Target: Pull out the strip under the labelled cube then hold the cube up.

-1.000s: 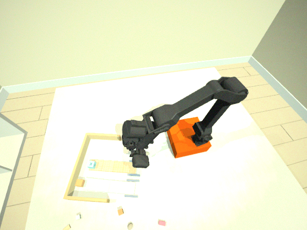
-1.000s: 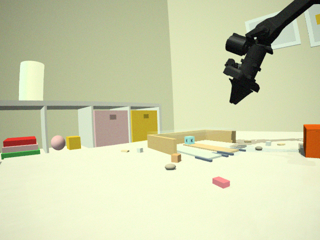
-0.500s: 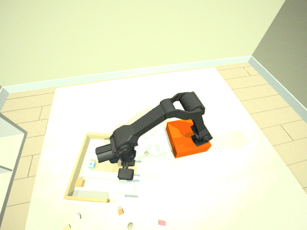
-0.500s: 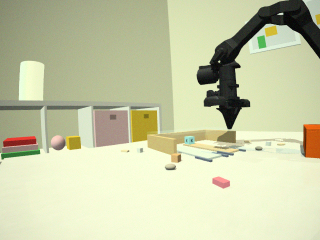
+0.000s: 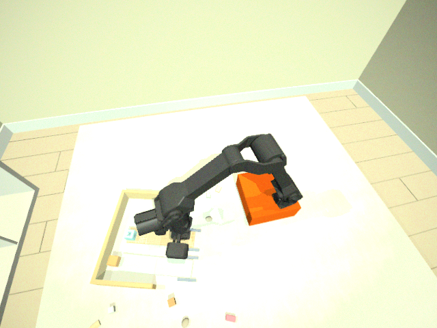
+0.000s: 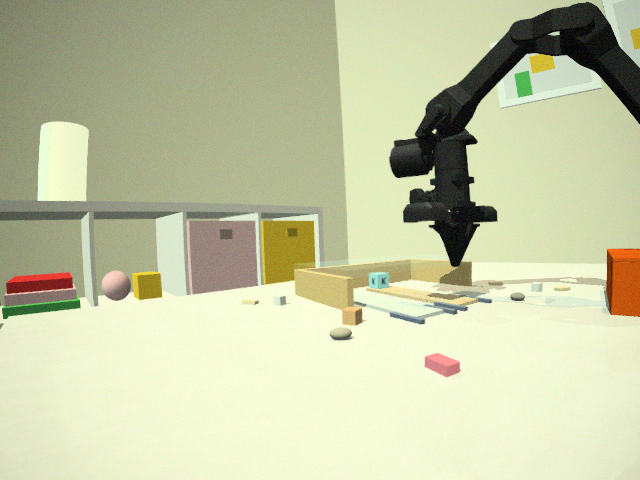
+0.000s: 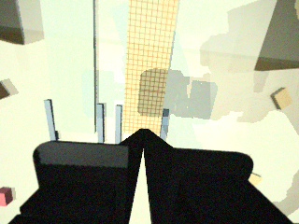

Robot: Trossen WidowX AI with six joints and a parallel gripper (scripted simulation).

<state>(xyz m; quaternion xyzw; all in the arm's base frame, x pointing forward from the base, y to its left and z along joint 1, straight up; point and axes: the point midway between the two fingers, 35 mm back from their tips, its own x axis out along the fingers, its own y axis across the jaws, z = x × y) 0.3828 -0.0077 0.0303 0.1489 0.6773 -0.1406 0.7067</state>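
One checked strip (image 7: 149,61) runs lengthwise straight ahead of the gripper (image 7: 141,133), whose fingers are pressed together on nothing just above its near end, while the labelled cube (image 6: 378,280) sits at the strip's far end inside the tray (image 6: 323,287).

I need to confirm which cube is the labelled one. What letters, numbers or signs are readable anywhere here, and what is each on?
"K", on each of two visible faces of the light blue cube.
Grey patches on the pink bin and yellow bin: no readable text.
Wall poster: coloured blocks only, no text.
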